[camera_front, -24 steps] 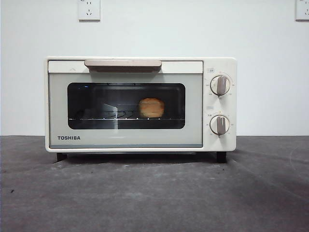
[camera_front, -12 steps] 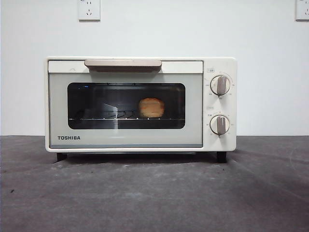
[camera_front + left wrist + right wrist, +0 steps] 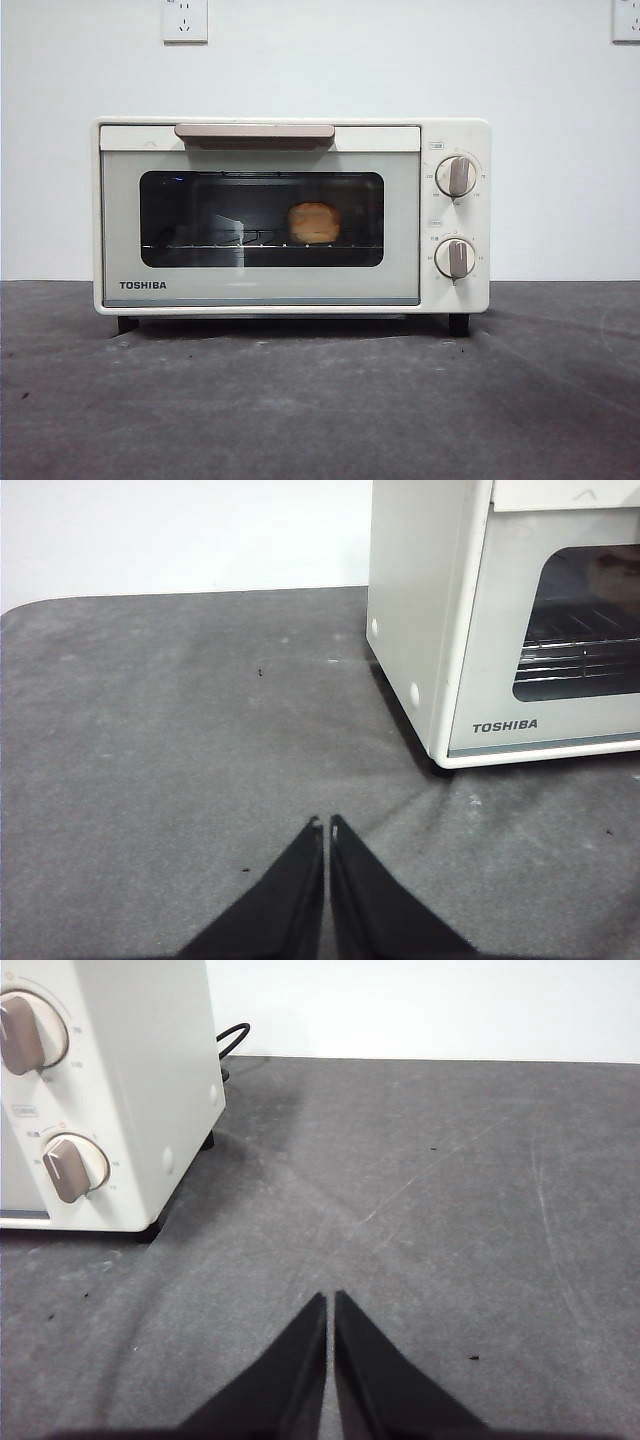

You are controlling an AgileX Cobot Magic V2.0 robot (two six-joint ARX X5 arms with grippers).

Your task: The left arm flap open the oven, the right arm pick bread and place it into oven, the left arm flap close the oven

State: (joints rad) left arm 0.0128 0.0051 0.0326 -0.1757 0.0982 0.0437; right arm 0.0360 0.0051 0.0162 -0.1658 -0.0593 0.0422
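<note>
The cream-white TOSHIBA oven (image 3: 290, 215) stands in the middle of the front view, its drop-down door shut under the beige bar handle (image 3: 254, 131). The golden bread (image 3: 314, 222) lies on the wire rack inside, seen through the dark glass. My left gripper (image 3: 325, 827) is shut and empty, over the dark mat, apart from the oven's left side (image 3: 420, 610). My right gripper (image 3: 330, 1300) is shut and empty, over the mat, apart from the oven's knob side (image 3: 100, 1090). Neither arm shows in the front view.
A dark grey mat (image 3: 320, 400) covers the table in front of the oven. Two round knobs (image 3: 456, 176) sit on the oven's right panel. A black power cord (image 3: 230, 1040) runs behind the oven. A white wall with sockets (image 3: 185, 20) stands behind.
</note>
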